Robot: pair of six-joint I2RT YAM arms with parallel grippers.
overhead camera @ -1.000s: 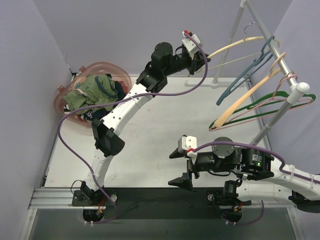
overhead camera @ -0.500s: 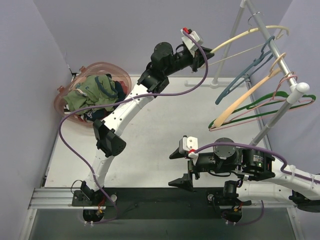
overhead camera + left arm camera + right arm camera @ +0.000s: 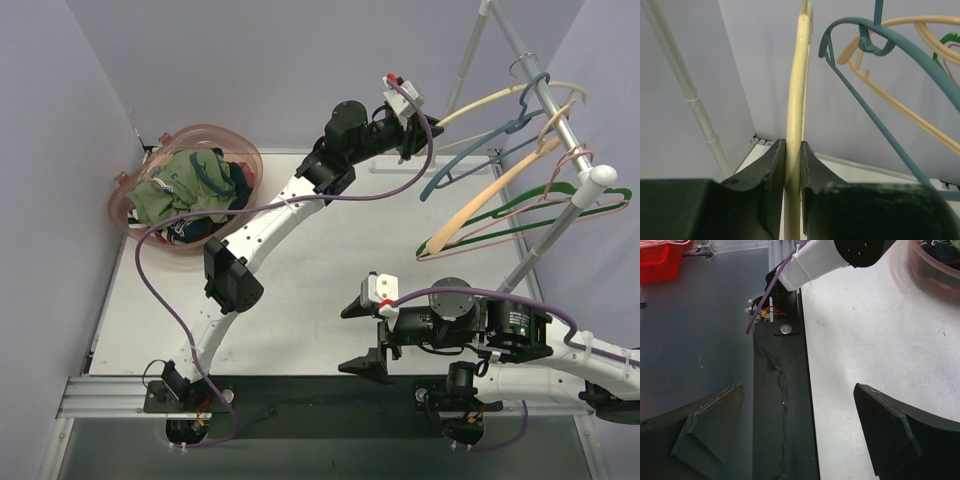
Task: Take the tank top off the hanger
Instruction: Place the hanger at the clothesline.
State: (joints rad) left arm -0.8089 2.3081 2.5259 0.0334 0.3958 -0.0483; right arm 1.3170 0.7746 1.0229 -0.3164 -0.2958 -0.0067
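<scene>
your left gripper (image 3: 792, 145) pinched the bare cream hanger (image 3: 796, 90) narrowly; your right gripper (image 3: 797, 387) stood wide, empty. the tank top was, i think, among the clothes (image 3: 180, 185) in the pink basket (image 3: 118, 205). the good way was easing the hook onto the rail (image 3: 582, 150) slowly

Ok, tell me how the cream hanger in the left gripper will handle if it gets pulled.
Probably stiff: the cream hanger shows an even curve though the left gripper pinches one arm. Its glossy surface may let it slide between the fingers. Thin-framed, so likely light; it could swing and catch the teal hanger beside it.
</scene>
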